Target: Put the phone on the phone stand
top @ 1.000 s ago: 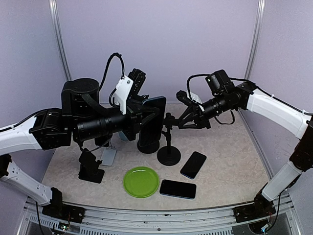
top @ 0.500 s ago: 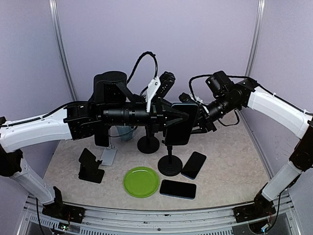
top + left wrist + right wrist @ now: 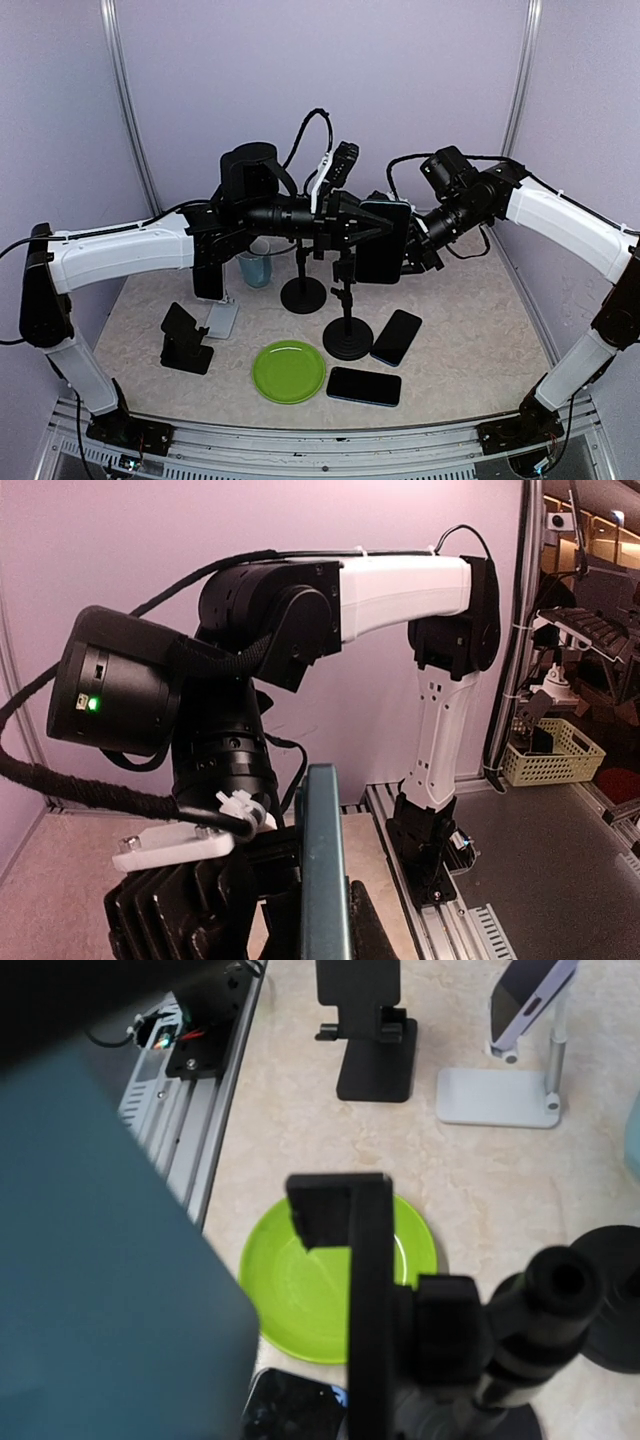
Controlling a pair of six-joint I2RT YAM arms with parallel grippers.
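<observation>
My left gripper [image 3: 372, 232] is shut on a dark teal phone [image 3: 388, 250] and holds it upright in the air. The phone is just right of the head of the black pole phone stand [image 3: 346, 310]. In the left wrist view the phone [image 3: 325, 870] is edge-on between my fingers [image 3: 368, 928]. My right gripper [image 3: 415, 252] reaches in from the right behind the phone, at the stand's head, and is mostly hidden. In the right wrist view the stand's cradle plate [image 3: 368, 1290] fills the middle, with the phone [image 3: 100, 1280] blurred at the left.
A second black pole stand [image 3: 303, 290] and a blue cup [image 3: 256, 268] stand behind. A small black stand [image 3: 186, 340] and a silver stand [image 3: 222, 318] are at the left. A green plate [image 3: 289, 371] and two dark phones [image 3: 396, 336] [image 3: 364, 386] lie in front.
My left arm has swung right and forward, carrying the phone from over the rear pole stand to beside the front stand's head. My right arm has moved only slightly.
</observation>
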